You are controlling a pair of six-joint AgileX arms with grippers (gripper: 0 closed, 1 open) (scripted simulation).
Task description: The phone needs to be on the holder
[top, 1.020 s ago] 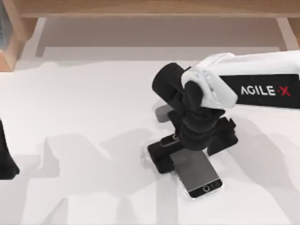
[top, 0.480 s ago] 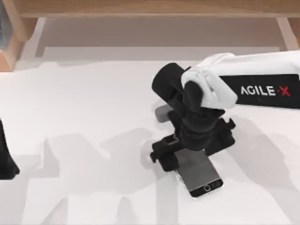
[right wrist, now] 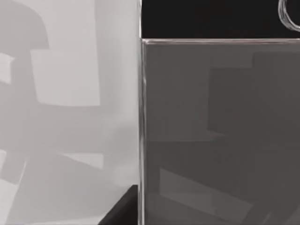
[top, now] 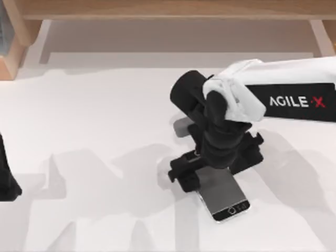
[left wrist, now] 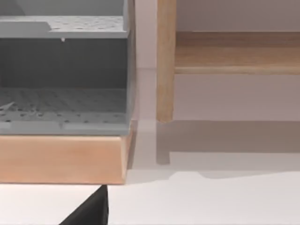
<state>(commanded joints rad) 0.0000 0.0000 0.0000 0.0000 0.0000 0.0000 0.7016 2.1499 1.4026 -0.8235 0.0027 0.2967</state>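
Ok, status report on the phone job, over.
Right gripper low over phone, fingers unclear. Phone's far end under dark gripper. Left arm parked at table's left edge.

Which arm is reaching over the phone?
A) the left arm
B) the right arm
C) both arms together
B: in the top view the right arm's gripper is down over the far end of the phone, while the left arm sits parked at the table's left edge.
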